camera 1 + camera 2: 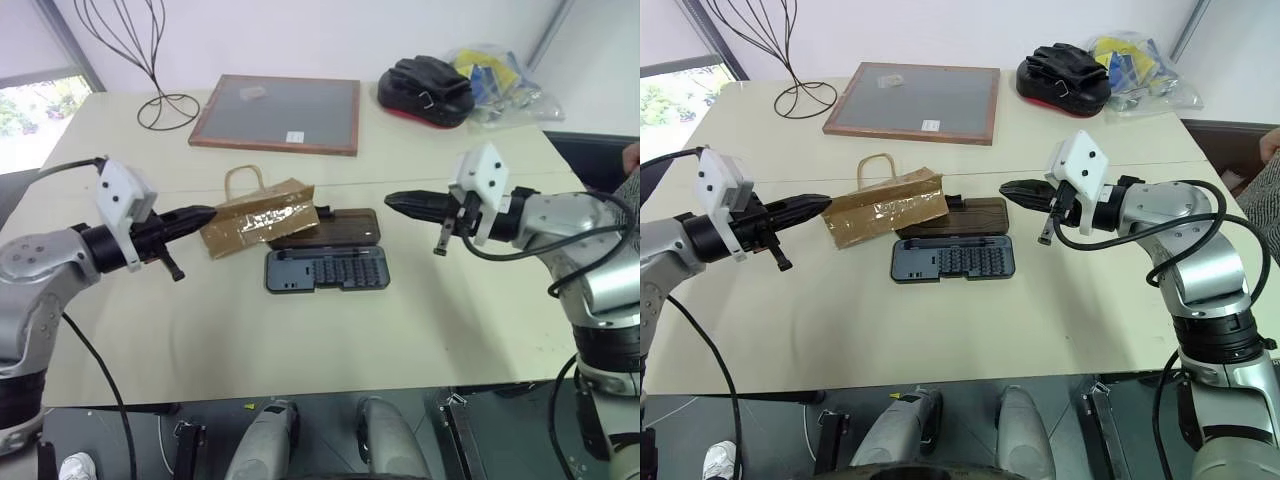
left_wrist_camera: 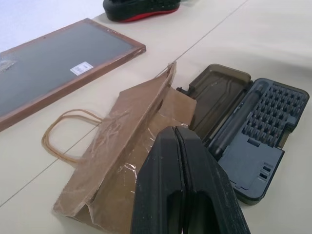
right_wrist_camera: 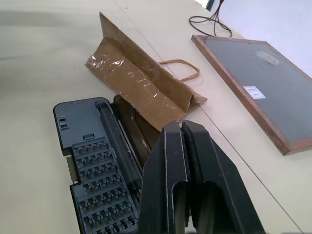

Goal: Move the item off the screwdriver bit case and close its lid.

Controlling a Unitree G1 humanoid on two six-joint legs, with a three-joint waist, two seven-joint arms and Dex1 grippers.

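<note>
A flat rectangular dark grey plastic screwdriver bit case [image 1: 325, 270] is laid open on a pale beige desk [image 1: 300, 330], its tray filled with rows of small bits beside one long dark slot. The translucent smoky-brown lid [image 1: 335, 226] is folded back flat on the far side of the tray. A small flat brown kraft paper bag [image 1: 258, 222] with loop handles and a shiny tape strip is seen resting across the lid's left end, with the rest of it on the desk. The left tool [image 1: 205, 215] is held just left of the bag with its black fingers pressed together and nothing between them. The right tool [image 1: 392, 202] is likewise closed and empty, held to the right of the lid. In the wrist views the bag's fold is shown standing up as a ridge. In the head views a wood-framed grey board [image 1: 277, 112], a wire stand [image 1: 150, 70] and a black pouch on a red base [image 1: 427, 92] are shown at the desk's far side.
</note>
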